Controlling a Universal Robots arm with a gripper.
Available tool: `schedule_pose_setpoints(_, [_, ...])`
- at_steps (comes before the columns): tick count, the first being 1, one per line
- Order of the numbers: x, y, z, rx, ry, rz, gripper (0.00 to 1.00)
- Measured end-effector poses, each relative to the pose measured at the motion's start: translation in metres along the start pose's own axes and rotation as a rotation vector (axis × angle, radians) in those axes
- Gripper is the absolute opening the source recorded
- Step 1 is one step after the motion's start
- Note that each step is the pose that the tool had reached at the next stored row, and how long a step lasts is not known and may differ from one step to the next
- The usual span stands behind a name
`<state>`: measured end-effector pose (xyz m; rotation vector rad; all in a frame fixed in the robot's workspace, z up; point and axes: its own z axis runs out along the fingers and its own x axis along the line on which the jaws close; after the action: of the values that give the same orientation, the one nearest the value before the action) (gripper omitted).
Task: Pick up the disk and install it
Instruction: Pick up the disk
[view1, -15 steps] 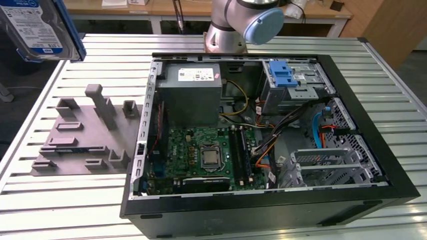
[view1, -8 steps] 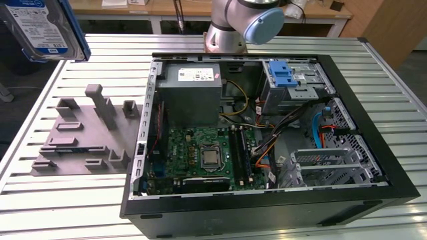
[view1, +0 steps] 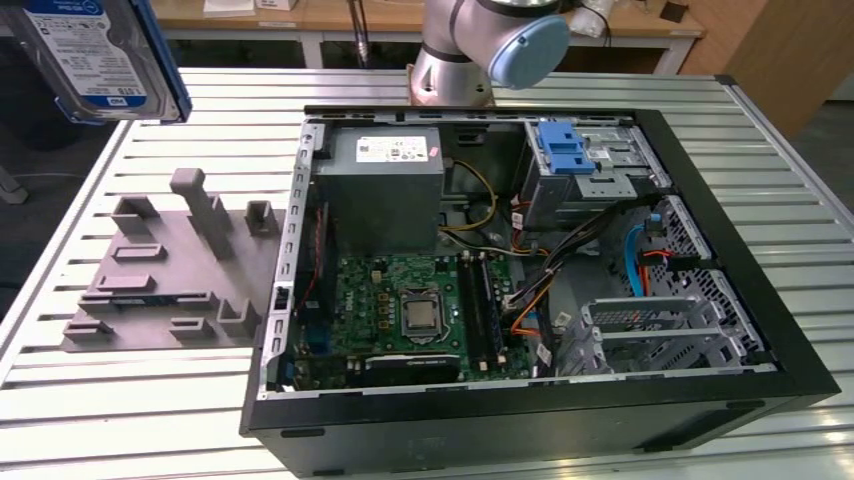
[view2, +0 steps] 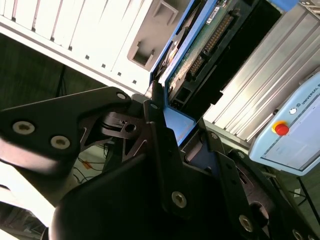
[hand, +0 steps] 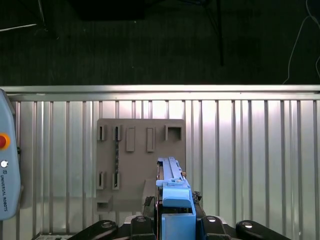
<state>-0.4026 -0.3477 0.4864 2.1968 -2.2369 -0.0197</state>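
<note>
The disk (view1: 94, 55), silver with a white-and-blue label and blue rails, hangs high above the table at the exterior view's far left, over the grey fixture plate (view1: 160, 270). In the second wrist view its green circuit-board side (view2: 197, 47) faces the camera, and my gripper (view2: 182, 127) is shut on its blue end with a black finger (view2: 152, 107) against each side. In the first wrist view the disk (hand: 172, 192) stands edge-on in my gripper (hand: 175, 212), directly above the fixture plate (hand: 135, 160).
The open computer case (view1: 747, 130) lies on the slatted metal table (view1: 134, 420), with a drive cage and blue latch bracket (view1: 574, 150), a grey power-supply box (view1: 380, 190) and the motherboard (view1: 414, 310). A teach pendant (hand: 7, 165) lies beside the table.
</note>
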Motion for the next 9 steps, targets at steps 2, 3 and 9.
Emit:
schedule_pose_setpoints(2, [-0.0001,-0.0032,0.0000,0.0001,-0.0001,0.000,0.36])
schedule_pose_setpoints(3, [-0.0001,-0.0047,0.0000,0.0001,0.0000,0.000,0.36])
schedule_pose_setpoints(9, [-0.0002,-0.0129,-0.0002,0.0000,0.0000,0.000,0.36])
